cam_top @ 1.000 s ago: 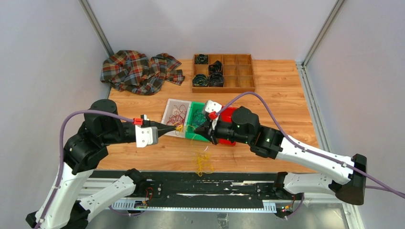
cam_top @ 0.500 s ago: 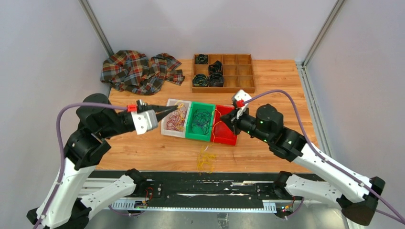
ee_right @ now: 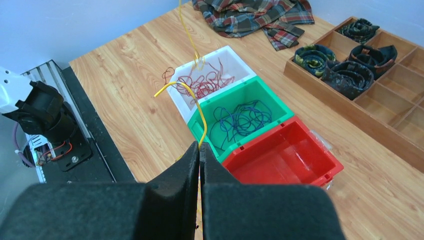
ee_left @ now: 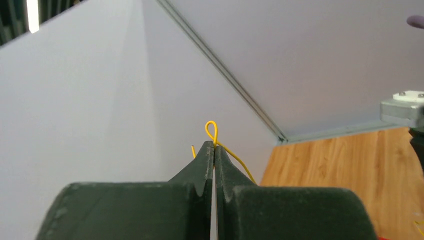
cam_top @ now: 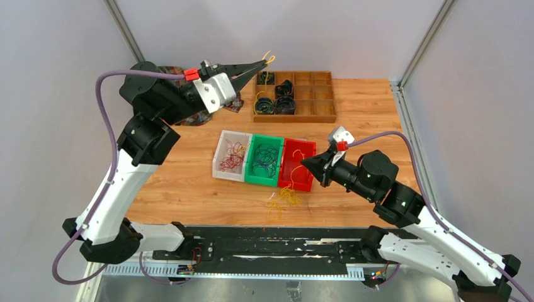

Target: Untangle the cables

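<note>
Cables first: the left gripper [cam_top: 262, 63] is lifted high over the far side of the table [cam_top: 378, 113], fingers pressed together on a yellow cable [ee_left: 211, 131]. A tiny loop of it pokes out past the tips, pointing the same way the gripper does, off toward the far right. One strand trails back down past the right-hand finger, and a short stub shows on the other side.

The right gripper [cam_top: 306, 163] is held well above the table, just off the right edge of the red bin [cam_top: 306, 150], nose aimed left. It's pinched tight on a yellow strand [ee_right: 202, 120] that rises from the tips and bends over into a hook, with the free end pointing toward the near left. In the right wrist view another yellow length runs steeply up over the white bin [ee_right: 232, 57] and out of the top of the picture. I can't tell if that's all one cable with what the left side has.

The red cables [cam_top: 233, 156] are bunched in the white bin, and the dark blue cables [ee_right: 240, 120] are coiled in the green bin [ee_right: 260, 95] next door. Loose yellow cables [cam_top: 281, 200] lie in a small tangle on the wood just near of the red bin, with one strand running up over its near wall.

Further back there's a wooden tray [cam_top: 315, 94] with black coils [cam_top: 284, 104] in its left compartments, and a plaid cloth [ee_right: 250, 15] at the far left.
</note>
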`<state>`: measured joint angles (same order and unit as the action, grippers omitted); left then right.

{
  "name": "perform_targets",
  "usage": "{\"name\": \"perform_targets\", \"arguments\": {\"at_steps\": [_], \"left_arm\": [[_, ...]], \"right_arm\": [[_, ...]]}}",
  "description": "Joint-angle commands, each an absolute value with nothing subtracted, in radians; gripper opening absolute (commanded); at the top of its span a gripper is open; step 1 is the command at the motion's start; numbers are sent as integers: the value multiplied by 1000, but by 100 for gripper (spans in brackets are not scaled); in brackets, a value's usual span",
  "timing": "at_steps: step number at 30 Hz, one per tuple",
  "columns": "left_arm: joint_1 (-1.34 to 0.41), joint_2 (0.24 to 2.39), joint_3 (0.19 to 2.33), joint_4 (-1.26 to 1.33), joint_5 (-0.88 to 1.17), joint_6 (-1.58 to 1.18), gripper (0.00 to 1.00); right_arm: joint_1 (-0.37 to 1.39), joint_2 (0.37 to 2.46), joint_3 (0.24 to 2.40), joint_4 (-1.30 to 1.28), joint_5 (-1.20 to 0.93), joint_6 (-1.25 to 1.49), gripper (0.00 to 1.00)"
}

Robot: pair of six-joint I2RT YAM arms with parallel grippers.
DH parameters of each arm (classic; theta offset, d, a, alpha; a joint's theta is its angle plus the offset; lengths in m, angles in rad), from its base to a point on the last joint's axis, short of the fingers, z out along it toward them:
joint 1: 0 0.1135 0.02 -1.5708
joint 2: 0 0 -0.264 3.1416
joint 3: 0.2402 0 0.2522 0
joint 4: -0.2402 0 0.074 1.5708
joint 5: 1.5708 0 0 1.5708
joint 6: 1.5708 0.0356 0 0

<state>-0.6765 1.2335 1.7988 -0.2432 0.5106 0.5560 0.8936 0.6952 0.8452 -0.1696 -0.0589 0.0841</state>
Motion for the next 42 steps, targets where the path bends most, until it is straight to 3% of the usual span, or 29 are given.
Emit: {"name": "perform_targets", "arguments": {"at_steps": [1,14,21,30,31,32,34,36,42], "left_arm": [[-759,1267,1849,-137,454,711,0],[-802,1064,1581,-255,291,1008,0],[-801,1024,1578,-236,59,1223,1],[-792,1011,1614,-268,-60,1297,1],[-792,1006,1605,-268,-62,1295,1],[-792,1004,1600,-268,-66,1292,1],[-792,1005,1602,-256,-77,1294,1],[-790,1012,1616,-235,-94,1301,1],[-790,1039,1680,-218,-114,1312,1]], "right_arm": [[879,648,817,-200,-38,101,0],[879,626,807,-245,-6,106,1],[879,640,869,-302,-73,93,1],[968,885,843,-340,-214,103,1],[1001,919,840,-330,-206,97,6],[1032,954,845,-322,-203,93,17],[1068,1019,872,-312,-188,88,48],[1067,1056,924,-295,-190,89,62],[959,1155,1006,-3,-271,113,68]]}}
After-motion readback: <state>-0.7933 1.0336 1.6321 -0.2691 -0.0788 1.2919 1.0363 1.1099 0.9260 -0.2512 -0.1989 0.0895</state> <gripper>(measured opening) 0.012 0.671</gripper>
